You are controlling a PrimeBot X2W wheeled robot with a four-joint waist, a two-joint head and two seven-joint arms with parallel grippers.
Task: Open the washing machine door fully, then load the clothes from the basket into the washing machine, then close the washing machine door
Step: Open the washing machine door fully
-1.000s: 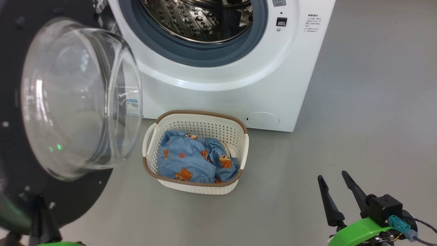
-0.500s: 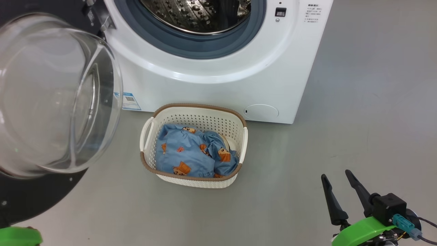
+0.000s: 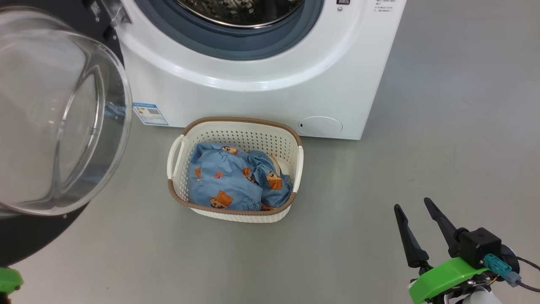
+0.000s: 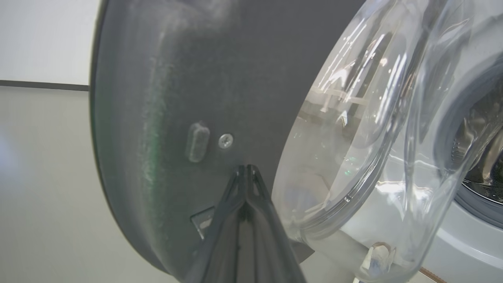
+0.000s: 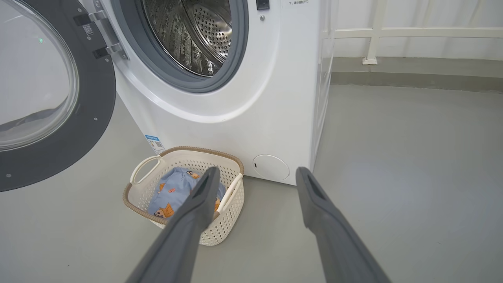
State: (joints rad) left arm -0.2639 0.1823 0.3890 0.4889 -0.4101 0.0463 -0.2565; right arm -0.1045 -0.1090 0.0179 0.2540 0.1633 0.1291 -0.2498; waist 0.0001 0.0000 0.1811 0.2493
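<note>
Plainly the door (image 3: 55, 118) stands wide open at the upper left of the head view, glass bowl bulging toward the camera, black rim below it. It looks rigid and heavy on its hinge (image 5: 108, 50), and the glass looks slick, so pushing on the flat rim seems safer than pinching anything. In the left wrist view the left gripper (image 4: 246, 173) has its fingers pressed together on nothing, tips against or just short of the rim's inner face; which cannot be told. The clothes (image 3: 223, 181) lie bunched in the basket (image 3: 244, 121) at frame centre, just before the washer (image 3: 261, 101). They look soft and light, likely best pinched at a raised fold. The right gripper (image 3: 411, 204), lower right, gapes wide and empty, well apart from the basket. Bare floor (image 3: 443, 126) lies between them. The door's rim overhangs left of the basket, an edge to avoid.
</note>
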